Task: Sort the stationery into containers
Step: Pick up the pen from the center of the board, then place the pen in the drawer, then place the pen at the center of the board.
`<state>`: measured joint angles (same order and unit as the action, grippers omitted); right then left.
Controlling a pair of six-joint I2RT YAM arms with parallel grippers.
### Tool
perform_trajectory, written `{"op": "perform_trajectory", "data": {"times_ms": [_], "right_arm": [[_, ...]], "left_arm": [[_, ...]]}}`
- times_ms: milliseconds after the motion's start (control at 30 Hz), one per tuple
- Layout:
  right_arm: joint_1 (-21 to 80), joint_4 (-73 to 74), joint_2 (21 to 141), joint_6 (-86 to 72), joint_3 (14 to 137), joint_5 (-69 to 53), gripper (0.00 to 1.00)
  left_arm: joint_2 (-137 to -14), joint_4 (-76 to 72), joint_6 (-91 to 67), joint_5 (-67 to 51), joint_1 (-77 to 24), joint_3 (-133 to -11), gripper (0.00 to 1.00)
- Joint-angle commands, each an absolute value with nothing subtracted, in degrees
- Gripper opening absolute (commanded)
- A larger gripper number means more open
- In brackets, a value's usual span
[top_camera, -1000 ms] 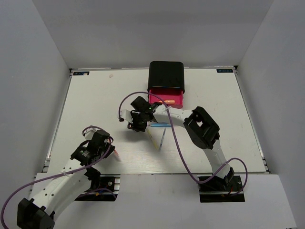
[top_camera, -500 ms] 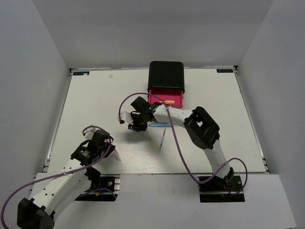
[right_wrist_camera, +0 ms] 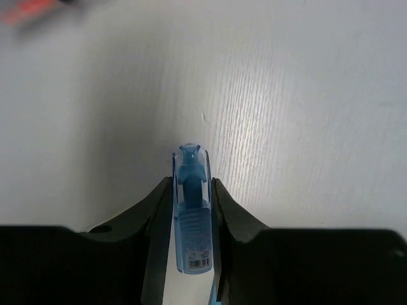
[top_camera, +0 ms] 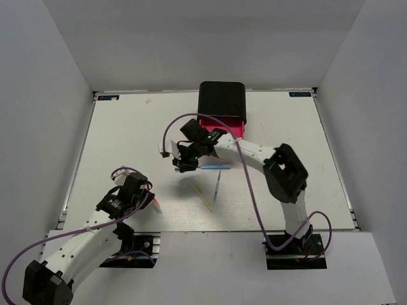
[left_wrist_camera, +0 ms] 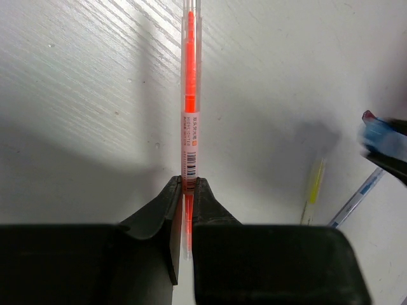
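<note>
My left gripper (top_camera: 150,202) is shut on a thin red-orange pen (left_wrist_camera: 190,95), gripped near its end (left_wrist_camera: 188,187), low over the table at the near left. My right gripper (top_camera: 181,166) is shut on a stubby light blue marker (right_wrist_camera: 192,210), held between its fingers (right_wrist_camera: 192,187) above the table's middle. The black cabinet (top_camera: 222,100) stands at the far middle with a pink drawer (top_camera: 236,130) pulled open. A blue-grey stick (top_camera: 217,186) and a yellow stick (top_camera: 203,199) lie on the table.
The right arm's forearm (top_camera: 245,152) reaches across in front of the open drawer. White walls close in the table on three sides. In the left wrist view the yellow stick (left_wrist_camera: 314,190) and the blue-grey stick (left_wrist_camera: 356,197) lie to the right.
My right gripper has risen and shifted slightly toward the cabinet with the light blue marker, and its elbow has swung right. The left arm has hardly moved.
</note>
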<state>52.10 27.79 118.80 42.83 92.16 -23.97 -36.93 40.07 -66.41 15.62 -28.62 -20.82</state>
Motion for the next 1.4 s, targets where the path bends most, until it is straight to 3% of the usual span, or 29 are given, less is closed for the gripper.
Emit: {"op": "perform_trajectory", "data": {"times_ms": [0,233,367,600,867,933,1033,1100,1233,1367], "right_arm": [[51.77,26.63,106.28,39.20,91.16,-33.22,0.13],[51.07,23.29,94.75,35.69,85.52,-32.53,0.12],[48.44,20.31,91.33,35.68,83.85,-24.01,0.12],[41.06,18.11,92.11,39.81,82.88,-16.97,0.12],[35.33,16.88,93.25,44.47,82.36,-16.96,0.12],[34.54,17.84,93.95,45.35,81.74,-17.66,0.15],[34.28,18.54,94.83,46.23,81.21,-18.37,0.41],[34.10,18.28,94.83,45.53,80.86,-18.37,0.53],[33.23,16.61,93.00,42.90,81.38,-18.46,0.56],[33.13,15.92,89.75,39.29,81.40,-18.99,0.56]], "left_arm": [[-38.67,37.27,-65.65,14.94,-28.83,-19.86,0.12],[-45.87,34.72,-65.13,14.33,-28.83,-19.25,0.24],[-50.53,33.57,-64.60,14.33,-28.83,-19.25,0.29],[-51.15,33.57,-64.60,13.80,-28.83,-18.72,0.40],[-50.10,35.15,-64.60,13.27,-28.83,-18.72,0.48],[-49.40,35.94,-64.60,13.27,-28.83,-19.24,0.51],[-47.56,38.23,-64.60,13.27,-28.83,-21.00,0.55],[-45.63,39.28,-64.60,13.27,-28.83,-22.84,0.56],[-41.14,43.58,-63.38,14.50,-28.83,-26.45,0.66],[-39.91,46.31,-61.44,15.12,-28.83,-28.92,0.66]]}}
